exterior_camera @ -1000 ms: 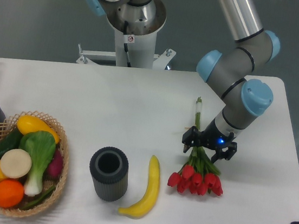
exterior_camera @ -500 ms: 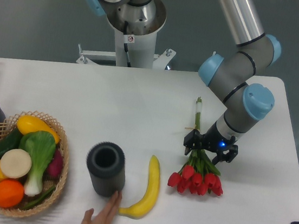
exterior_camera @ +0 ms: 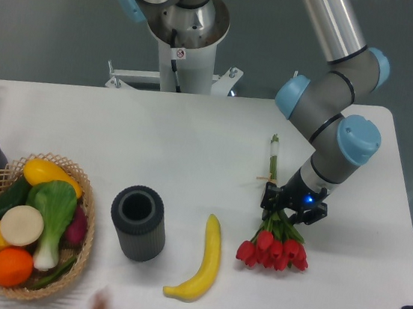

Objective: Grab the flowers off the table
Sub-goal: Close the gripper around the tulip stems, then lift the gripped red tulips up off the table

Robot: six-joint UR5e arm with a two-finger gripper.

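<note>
On the right half of the frame you see the gripper (exterior_camera: 293, 207) low over the flowers (exterior_camera: 275, 237), which lie on the table (exterior_camera: 193, 138). The red heads point toward the lower edge of the frame and the thin green stems run up toward the middle right. The fingers stand on both sides of the stems, just above the heads, and they look only partly closed around the bundle. Whether they already press the stems firmly, I cannot tell, because the wrist covers the contact. I judge this place is chosen because there the stems are gathered together, so one grip takes the whole bunch and does not crush the heads.

The bunch seems to rest on the table, so you have not lifted it yet. When you lift, go straight up, since the heavy heads may tilt down.

At the lower middle lies a banana (exterior_camera: 205, 260), just beside the heads but apart from them. A dark cup (exterior_camera: 138, 222) stands left of it, and a basket (exterior_camera: 86, 224) of vegetables is at the lower left.
</note>
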